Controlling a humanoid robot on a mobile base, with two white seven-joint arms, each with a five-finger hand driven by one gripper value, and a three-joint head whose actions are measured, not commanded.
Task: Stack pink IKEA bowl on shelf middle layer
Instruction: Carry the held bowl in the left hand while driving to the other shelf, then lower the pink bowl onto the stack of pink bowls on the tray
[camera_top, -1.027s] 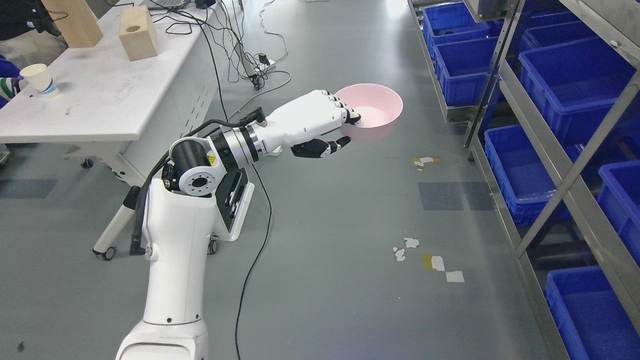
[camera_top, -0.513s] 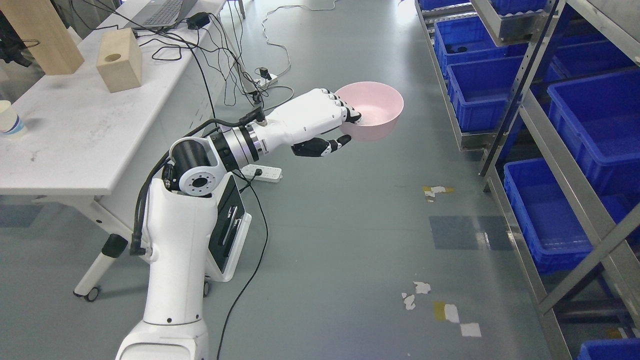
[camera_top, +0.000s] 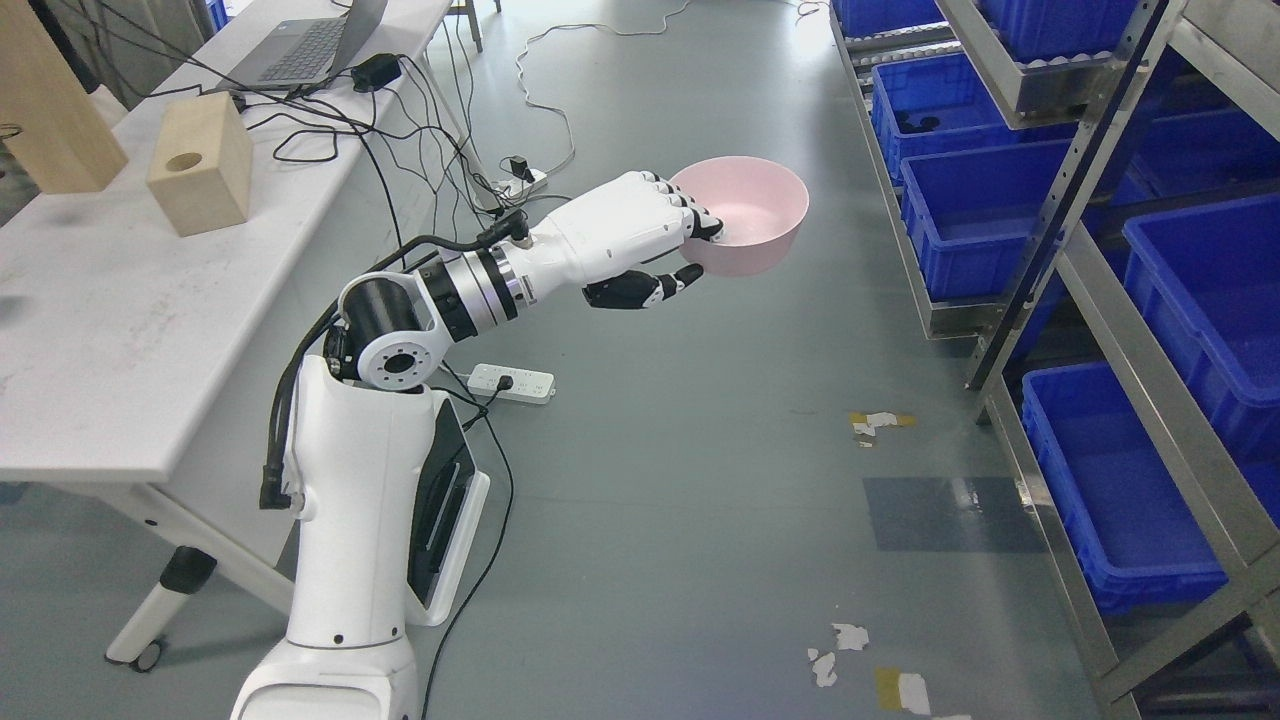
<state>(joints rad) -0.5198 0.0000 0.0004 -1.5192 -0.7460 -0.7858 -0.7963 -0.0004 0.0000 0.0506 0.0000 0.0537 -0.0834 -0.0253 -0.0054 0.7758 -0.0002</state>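
A: Left hand (camera_top: 640, 235) clamped on the pink bowl (camera_top: 745, 215) rim, fingers inside, thumb under. Why?

B: Keeps it level mid-air, well left of the shelf (camera_top: 1095, 250). Probably carrying.

white table (camera_top: 90, 330) bearing wooden blocks (camera_top: 200, 178), laptop (camera_top: 300, 45); metal shelf (camera_top: 1090, 270) holding blue bins (camera_top: 975, 215)

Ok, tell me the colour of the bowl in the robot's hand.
Pale pink all over, inside and out. The bowl shows only in the head view, gripped by the left hand.
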